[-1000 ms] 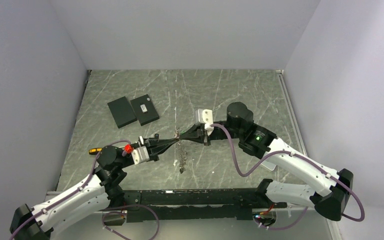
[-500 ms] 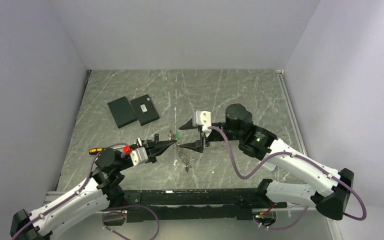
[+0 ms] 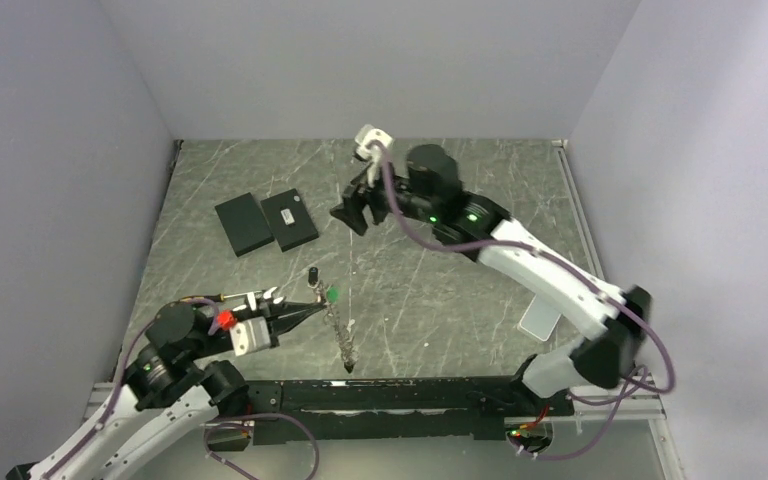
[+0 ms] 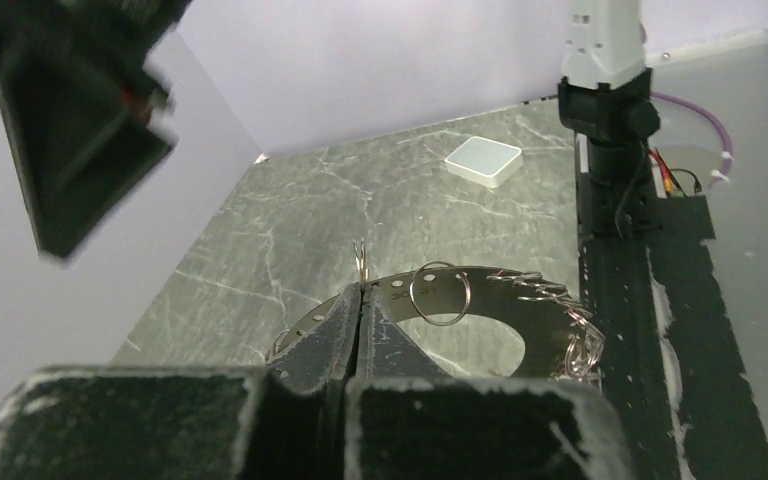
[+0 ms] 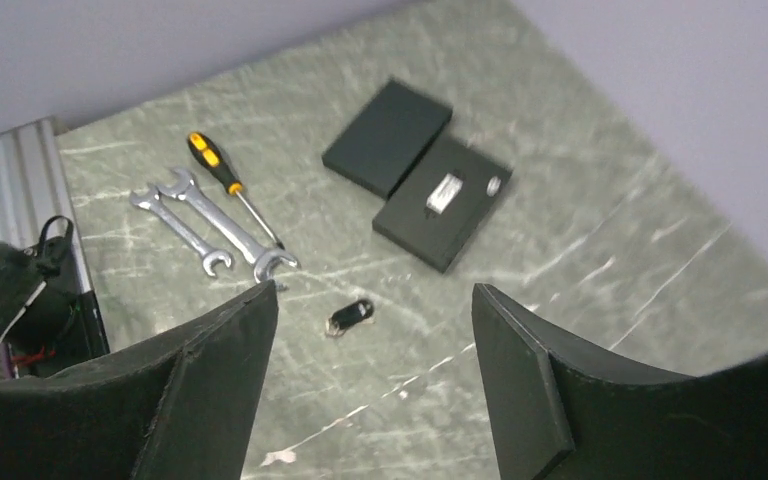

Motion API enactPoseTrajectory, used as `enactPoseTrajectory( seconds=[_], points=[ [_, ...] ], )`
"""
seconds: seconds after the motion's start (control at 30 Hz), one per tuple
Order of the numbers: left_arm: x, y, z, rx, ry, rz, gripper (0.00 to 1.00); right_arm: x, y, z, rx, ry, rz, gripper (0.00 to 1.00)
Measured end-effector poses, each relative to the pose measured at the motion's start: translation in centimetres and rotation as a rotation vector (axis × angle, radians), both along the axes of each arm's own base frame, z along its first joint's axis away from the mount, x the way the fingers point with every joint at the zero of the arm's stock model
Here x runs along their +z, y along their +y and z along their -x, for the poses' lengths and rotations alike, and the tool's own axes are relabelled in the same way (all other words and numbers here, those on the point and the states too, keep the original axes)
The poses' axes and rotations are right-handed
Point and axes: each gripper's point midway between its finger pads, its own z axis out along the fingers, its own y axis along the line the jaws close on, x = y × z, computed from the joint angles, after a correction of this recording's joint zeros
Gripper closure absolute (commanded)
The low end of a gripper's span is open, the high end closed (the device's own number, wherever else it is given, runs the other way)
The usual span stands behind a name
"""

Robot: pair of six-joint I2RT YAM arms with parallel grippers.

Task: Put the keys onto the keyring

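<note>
Left fingers clamped on keyring, drawn back from plates, right fingers released, spread wide, moved up beside plates, one key on bench near plates

Enclosure: plain pale lilac-grey walls on three sides. Tabletop dark green-grey marble pattern, white veining. Lighting even, diffuse.

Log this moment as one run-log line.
left gripper: shut on keyring | right gripper: open, empty | key: lying on table, not on keyring
</note>
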Motion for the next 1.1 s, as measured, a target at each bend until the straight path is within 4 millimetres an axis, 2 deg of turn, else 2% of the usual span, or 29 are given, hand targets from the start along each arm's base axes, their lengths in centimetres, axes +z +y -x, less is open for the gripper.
enactPoseTrajectory(
  seconds=[0.07, 0.13, 0.2, 0.23, 0.33, 0.47, 0.57, 0.67, 0.8, 1.1],
  points=[
    [0.4, 0.9, 1.0, -0.010, -0.014, -0.023, 1.00, -2.6, 1.4, -1.9, -0.050, 0.099, 0.045, 0.37],
    [0.4, 1.7, 2.0, -0.021, -0.018, -0.048, 1.00, -6.1, 3.1, -3.8, -0.100, 0.212, 0.098, 0.43],
    [-0.1, 2.3, 3.0, -0.040, -0.015, -0.075, 1.00, -10.3, 4.7, -5.1, -0.137, 0.330, 0.157, 0.52],
    [-0.4, 2.5, 3.3, -0.051, -0.010, -0.089, 1.00, -12.6, 5.2, -5.5, -0.154, 0.386, 0.187, 0.53],
    [-2.0, 2.9, 4.3, -0.083, 0.026, -0.137, 1.00, -19.1, 6.0, -5.8, -0.210, 0.550, 0.273, 0.52],
    [-3.3, 3.5, 5.1, -0.096, 0.053, -0.164, 1.00, -24.7, 6.3, -4.4, -0.264, 0.709, 0.345, 0.51],
    [-3.8, 3.8, 5.6, -0.101, 0.045, -0.156, 1.00, -26.1, 7.3, -2.9, -0.285, 0.782, 0.335, 0.52],
    [-4.7, 4.0, 6.1, -0.121, 0.049, -0.161, 1.00, -26.7, 8.4, -1.5, -0.292, 0.830, 0.303, 0.57],
    [-5.9, 3.7, 6.3, -0.145, 0.074, -0.184, 1.00, -27.5, 9.4, 0.0, -0.295, 0.873, 0.289, 0.58],
    [-6.2, 3.5, 6.7, -0.172, 0.073, -0.192, 1.00, -30.1, 9.8, 0.1, -0.346, 0.915, 0.291, 0.60]
  ],
)
